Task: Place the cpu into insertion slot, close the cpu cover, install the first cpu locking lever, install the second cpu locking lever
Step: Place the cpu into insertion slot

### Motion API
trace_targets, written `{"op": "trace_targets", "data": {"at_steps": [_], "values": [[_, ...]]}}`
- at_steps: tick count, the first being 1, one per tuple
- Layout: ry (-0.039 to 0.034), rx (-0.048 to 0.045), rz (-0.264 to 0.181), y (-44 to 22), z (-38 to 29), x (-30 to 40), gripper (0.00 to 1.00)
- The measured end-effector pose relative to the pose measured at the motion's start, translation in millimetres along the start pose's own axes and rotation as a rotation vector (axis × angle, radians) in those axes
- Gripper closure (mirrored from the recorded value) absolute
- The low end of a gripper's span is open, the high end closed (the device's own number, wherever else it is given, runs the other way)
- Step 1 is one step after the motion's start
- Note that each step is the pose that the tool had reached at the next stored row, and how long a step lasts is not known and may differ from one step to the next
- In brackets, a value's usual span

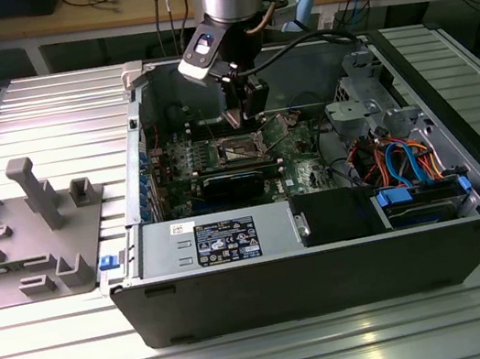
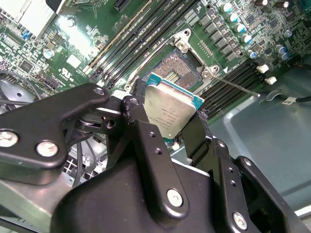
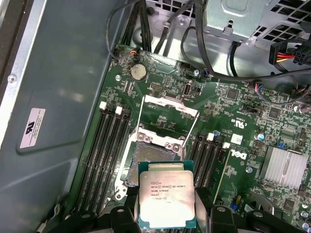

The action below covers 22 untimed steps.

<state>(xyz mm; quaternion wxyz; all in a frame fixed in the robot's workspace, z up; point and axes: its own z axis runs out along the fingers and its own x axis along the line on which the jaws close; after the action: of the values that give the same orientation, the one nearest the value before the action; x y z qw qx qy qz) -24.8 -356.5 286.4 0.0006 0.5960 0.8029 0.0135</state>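
Closest to both wrist cameras, the black gripper (image 2: 167,116) has its jaws about half open, gripping the cpu (image 2: 170,109), one finger against each of two opposite edges. In the first wrist view the gripper (image 3: 167,211) is cut off by the frame edge, so just the finger ends show, and the cpu (image 3: 167,199) faces the camera with its silver-grey top and green rim. The chip hangs clear of the board, not seated.

Just beyond it lies the insertion slot (image 3: 153,155), a dark square recess on the green motherboard (image 3: 233,141). The chip hides part of the slot in the first wrist view, while the second wrist view shows more of the slot (image 2: 176,65). Past the slot, the cpu cover (image 3: 170,102) stands swung open on its hinge.

In the exterior view, the near wall of the computer case (image 1: 331,275) comes first, then the labelled power supply (image 1: 213,240), then the board with the slot (image 1: 239,149) at mid-frame. The gripper (image 1: 242,109) hangs just above it, and the chip is too small to make out there. A grey fixture (image 1: 34,225) sits on the table (image 1: 24,115) at the exterior view's left.
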Motion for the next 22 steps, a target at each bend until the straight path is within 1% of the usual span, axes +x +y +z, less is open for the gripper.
{"op": "trace_targets", "data": {"at_steps": [22], "values": [[-0.0004,-0.0002,0.016,0.0,0.0,0.0,0.46]]}}
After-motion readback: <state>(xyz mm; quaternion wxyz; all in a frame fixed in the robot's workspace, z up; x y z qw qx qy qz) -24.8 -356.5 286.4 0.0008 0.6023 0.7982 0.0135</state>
